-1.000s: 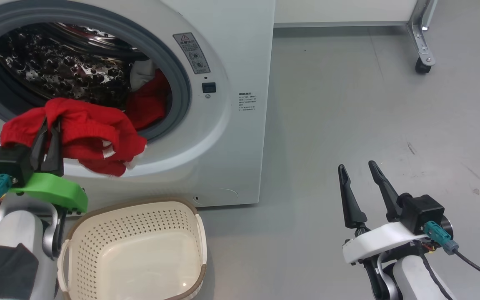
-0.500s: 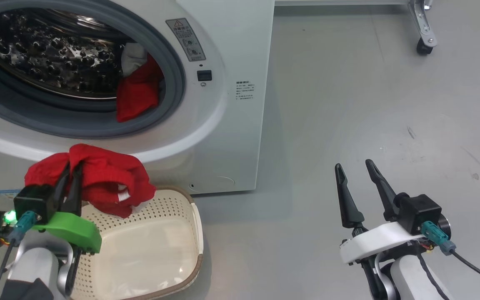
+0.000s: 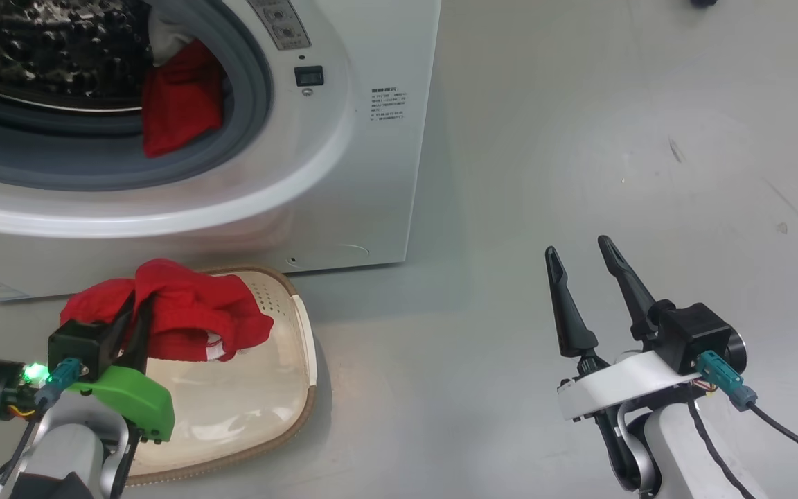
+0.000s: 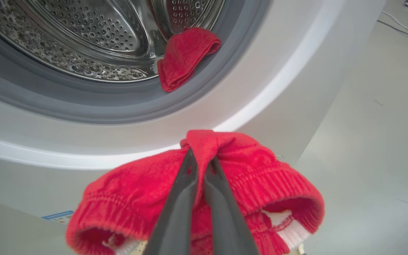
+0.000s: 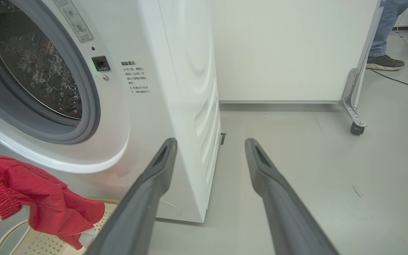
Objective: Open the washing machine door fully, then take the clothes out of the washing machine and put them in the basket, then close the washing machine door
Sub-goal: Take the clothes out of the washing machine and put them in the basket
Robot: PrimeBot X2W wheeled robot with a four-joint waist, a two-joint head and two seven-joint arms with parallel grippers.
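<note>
Garment (image 3: 184,312) over basket (image 3: 302,333), clothes (image 3: 181,104) in machine (image 3: 371,173)

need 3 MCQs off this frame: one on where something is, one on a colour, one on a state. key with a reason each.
1. Where is the red garment that the left gripper holds?
A) over the basket
B) deep inside the drum
C) flat on the floor

2. What colour is the basket's rim?
A) blue
B) brown
C) black

3. How does the right gripper stand?
A) shut on cloth
B) shut on a handle
C) open and empty

Key:
1 A, the garment hangs from the shut gripper above the basket's far corner.
2 B, a brown band edges the cream perforated wall.
3 C, its two fingers are spread with nothing held between them.
</note>
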